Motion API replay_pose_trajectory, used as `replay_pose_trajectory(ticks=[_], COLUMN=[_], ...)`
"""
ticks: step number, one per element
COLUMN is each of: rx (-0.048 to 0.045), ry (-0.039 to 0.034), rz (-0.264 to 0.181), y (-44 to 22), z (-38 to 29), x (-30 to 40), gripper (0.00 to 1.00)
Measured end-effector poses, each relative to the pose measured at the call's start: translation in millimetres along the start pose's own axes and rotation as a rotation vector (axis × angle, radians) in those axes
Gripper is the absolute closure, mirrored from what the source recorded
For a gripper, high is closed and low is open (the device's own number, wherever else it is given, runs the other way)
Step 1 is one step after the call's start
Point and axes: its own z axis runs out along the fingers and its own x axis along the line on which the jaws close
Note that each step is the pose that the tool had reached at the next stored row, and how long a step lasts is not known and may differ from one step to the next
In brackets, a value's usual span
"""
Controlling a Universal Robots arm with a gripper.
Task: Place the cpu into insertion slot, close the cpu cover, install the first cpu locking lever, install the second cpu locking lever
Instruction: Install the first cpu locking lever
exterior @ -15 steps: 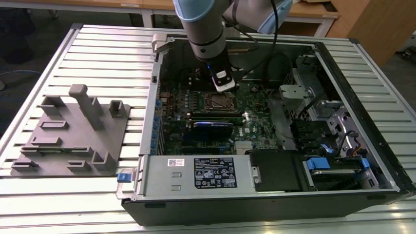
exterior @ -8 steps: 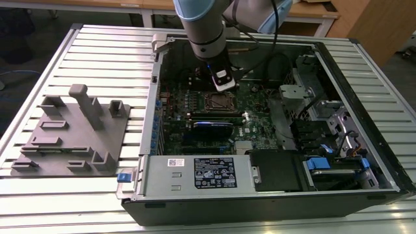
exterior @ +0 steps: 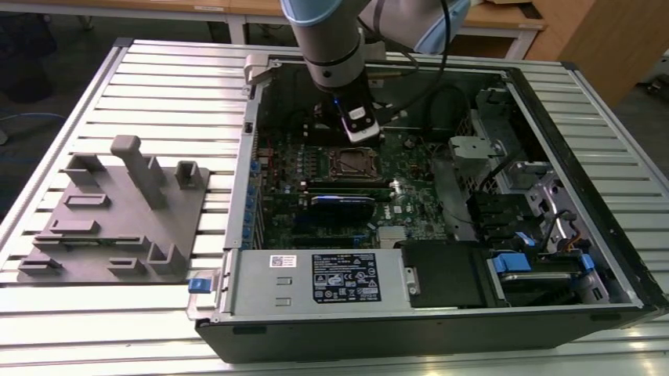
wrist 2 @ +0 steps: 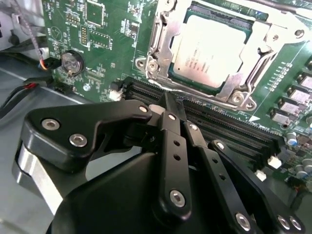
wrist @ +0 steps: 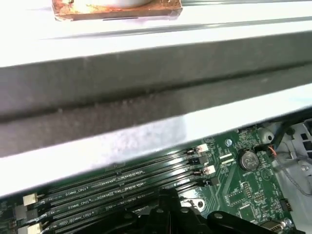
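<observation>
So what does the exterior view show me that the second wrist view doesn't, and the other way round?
Exterior view: the whole open computer case on a slatted table, a grey fixture tray at the exterior view's left, and the arm over the case. Second wrist view: the cpu close up, lying in the insertion slot, the cpu cover framing it, plus a coin battery. Both: the green board and the black pincer, shut with nothing in it.
</observation>
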Motion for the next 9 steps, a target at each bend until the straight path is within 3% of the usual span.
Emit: replay_pose_trajectory(ticks=[9], rx=[0.0007], ry=[0.0], rz=[0.0], y=[0.9], z=[-3.0], x=[-0.8], gripper=[0.9])
